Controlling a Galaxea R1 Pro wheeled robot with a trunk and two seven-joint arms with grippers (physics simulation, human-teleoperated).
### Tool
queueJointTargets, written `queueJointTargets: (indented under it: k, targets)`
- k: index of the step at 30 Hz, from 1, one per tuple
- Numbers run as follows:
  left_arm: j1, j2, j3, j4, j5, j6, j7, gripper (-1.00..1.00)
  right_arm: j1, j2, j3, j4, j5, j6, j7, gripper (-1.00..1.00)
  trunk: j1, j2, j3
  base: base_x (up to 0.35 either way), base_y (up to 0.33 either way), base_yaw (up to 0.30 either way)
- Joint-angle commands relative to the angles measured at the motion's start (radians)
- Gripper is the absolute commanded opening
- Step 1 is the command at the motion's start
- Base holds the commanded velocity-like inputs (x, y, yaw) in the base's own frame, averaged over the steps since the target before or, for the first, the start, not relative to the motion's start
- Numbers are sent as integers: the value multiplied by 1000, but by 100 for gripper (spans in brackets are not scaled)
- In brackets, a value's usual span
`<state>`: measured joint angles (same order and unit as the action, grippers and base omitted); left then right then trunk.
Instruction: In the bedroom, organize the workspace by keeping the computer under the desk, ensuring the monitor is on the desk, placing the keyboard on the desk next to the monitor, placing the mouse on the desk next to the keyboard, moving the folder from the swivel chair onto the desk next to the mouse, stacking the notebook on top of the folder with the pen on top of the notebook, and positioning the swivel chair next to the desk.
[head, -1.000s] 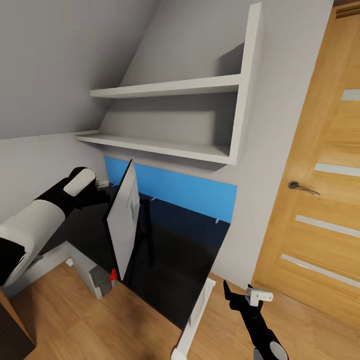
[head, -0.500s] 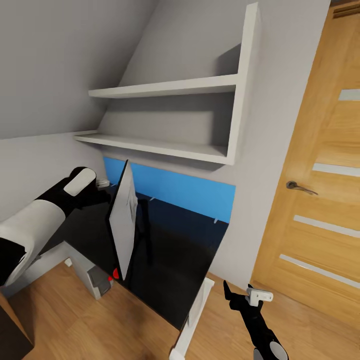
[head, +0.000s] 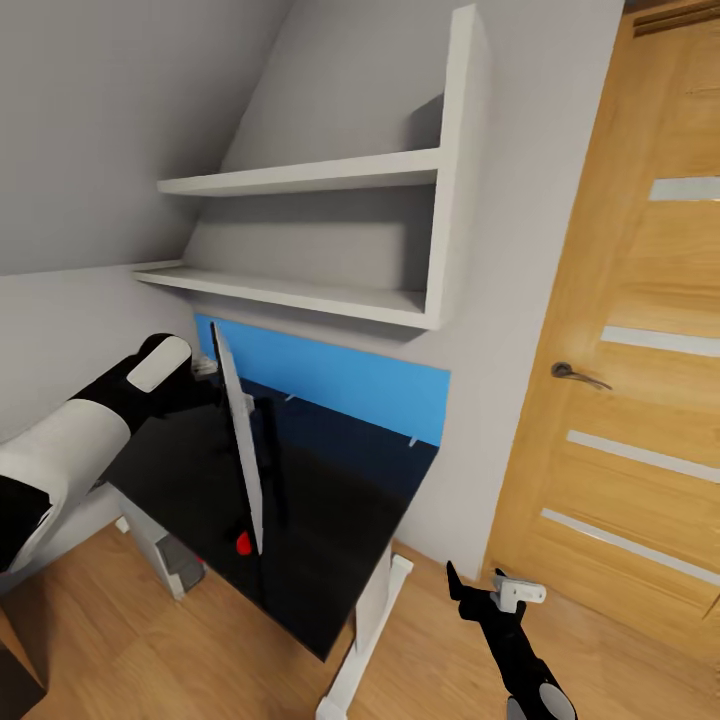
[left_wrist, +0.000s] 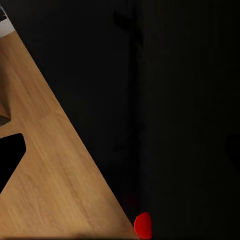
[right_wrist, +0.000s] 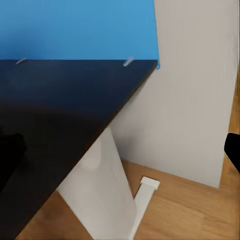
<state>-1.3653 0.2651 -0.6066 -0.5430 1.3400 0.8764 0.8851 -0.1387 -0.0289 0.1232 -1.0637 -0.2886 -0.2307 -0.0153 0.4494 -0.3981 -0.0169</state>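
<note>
The desk (head: 330, 520) has a glossy black top, a blue back panel (head: 340, 375) and a white leg (head: 365, 625). On it stands the monitor (head: 238, 440), seen almost edge-on and leaning, with its thin black stand (head: 270, 465) beside it. My left gripper (head: 205, 368) is by the monitor's upper edge, partly hidden behind it. In the left wrist view its fingers (left_wrist: 10, 155) sit wide apart over wooden floor and a black surface. Under the desk's left end is a light-grey box (head: 165, 555), seemingly the computer. My right gripper (head: 490, 595) hangs open over the floor beside the desk leg (right_wrist: 105, 195).
White wall shelves (head: 300, 180) hang above the desk under a sloped ceiling. A wooden door (head: 640, 350) with a metal handle (head: 575, 375) stands to the right. Wooden floor (head: 430, 660) lies in front of the desk and door.
The whole view has shifted left, so the camera has moved. The monitor now shows edge-on instead of its light-grey back. Both arms keep their places in the picture.
</note>
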Motion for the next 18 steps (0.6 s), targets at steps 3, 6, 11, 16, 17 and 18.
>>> queueJointTargets:
  k: [3, 6, 11, 16, 17, 18]
  targets:
    - [-1, 0, -8, -2, 12, 0, 9, 100, -1, -1, 4, 1, -11, -5, -2, 100, 1, -2, -2, 0, -299, 0]
    - [-1, 1, -7, -3, 12, 0, 9, 100, -1, -2, 4, 1, -11, -5, -2, 100, 1, -2, -2, 2, -280, 0]
    - [-1, 0, -7, -2, 11, -1, 9, 100, -1, -1, 4, 1, -11, -6, -2, 100, 1, -2, -2, 86, -185, 0]
    - [-1, 0, -7, -2, 11, -2, 8, 100, -1, -1, 4, 1, -11, -6, -2, 100, 1, -2, -2, 141, -106, 0]
    - [-1, 1, -7, -2, 11, -3, 8, 100, -1, -1, 4, 1, -11, -6, -2, 100, 1, -2, -2, 152, -41, 0]
    - [-1, 1, -7, -2, 11, -3, 8, 100, -1, -1, 4, 1, -11, -6, -2, 100, 1, -2, -2, 155, -33, 0]
